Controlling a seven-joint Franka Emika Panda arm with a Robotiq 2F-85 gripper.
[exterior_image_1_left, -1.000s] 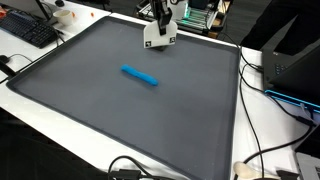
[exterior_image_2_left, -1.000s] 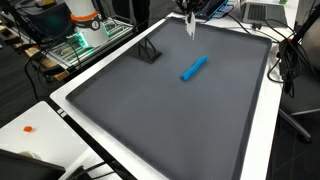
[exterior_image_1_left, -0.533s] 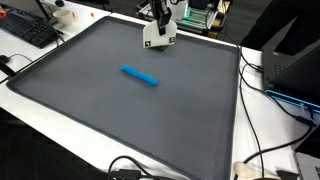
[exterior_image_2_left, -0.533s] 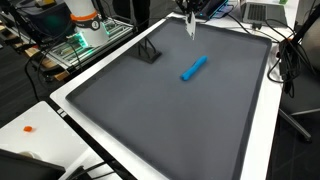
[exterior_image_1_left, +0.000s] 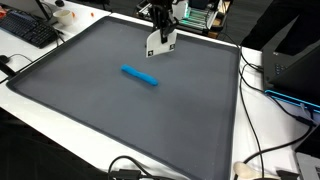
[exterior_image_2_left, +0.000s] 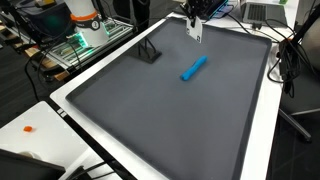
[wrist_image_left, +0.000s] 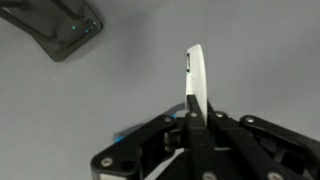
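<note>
My gripper (exterior_image_1_left: 160, 27) hangs over the far edge of the dark grey mat (exterior_image_1_left: 120, 110) and is shut on a flat white card-like piece (exterior_image_1_left: 162, 42), which hangs below the fingers. It shows in both exterior views (exterior_image_2_left: 195, 28) and edge-on in the wrist view (wrist_image_left: 199, 78), clamped between the fingers (wrist_image_left: 194, 112). A blue marker-like stick (exterior_image_1_left: 140, 76) lies on the mat nearer the middle, apart from the gripper; it shows in both exterior views (exterior_image_2_left: 193, 68).
A small black stand (exterior_image_2_left: 150, 52) sits on the mat near its edge, also in the wrist view (wrist_image_left: 62, 28). A keyboard (exterior_image_1_left: 28, 30), cables (exterior_image_1_left: 262, 80) and lab equipment (exterior_image_2_left: 85, 25) ring the white table (exterior_image_1_left: 270, 130).
The gripper with the white piece has shifted slightly, and the piece now hangs tilted rather than square. The blue stick has not moved.
</note>
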